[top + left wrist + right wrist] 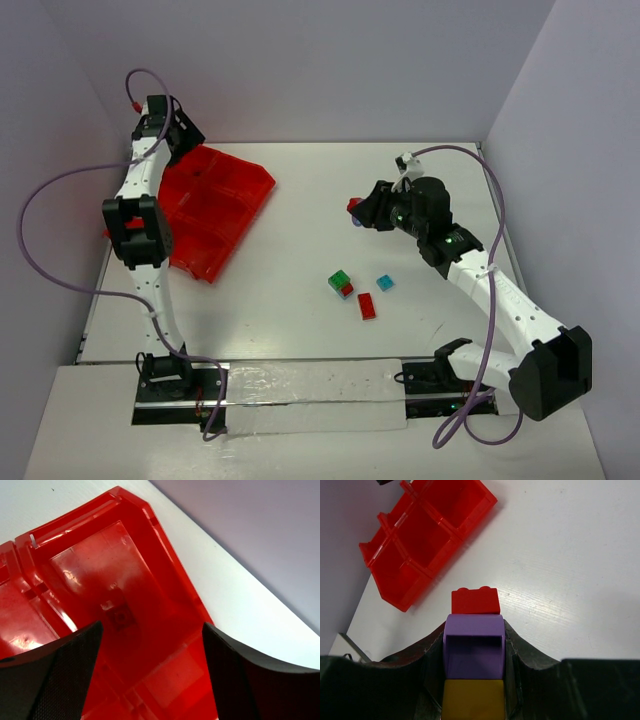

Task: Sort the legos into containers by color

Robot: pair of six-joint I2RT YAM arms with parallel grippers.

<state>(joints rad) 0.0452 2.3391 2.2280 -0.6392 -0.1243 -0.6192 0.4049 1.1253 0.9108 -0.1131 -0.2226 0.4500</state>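
Note:
The red tray (240, 215) of containers lies at the far left of the table. My left gripper (182, 132) hangs over its far corner, open (151, 630), with nothing between the fingers. Below it, a small dark red square that looks like a brick (120, 615) lies in a compartment (90, 575). My right gripper (362, 212) is shut (474, 630) on a stack of legos above the table's middle right: yellow (473, 697), purple (474, 650) and red (475, 601) at the tip. On the table lie a green-on-red pair (341, 283), a cyan brick (385, 283) and a red brick (367, 306).
The tray (420, 535) sits skewed, one corner pointing toward the table's middle. Walls close the table at the back and on both sides. Purple cables loop from both arms. A white strip (310, 385) covers the near edge between the arm bases.

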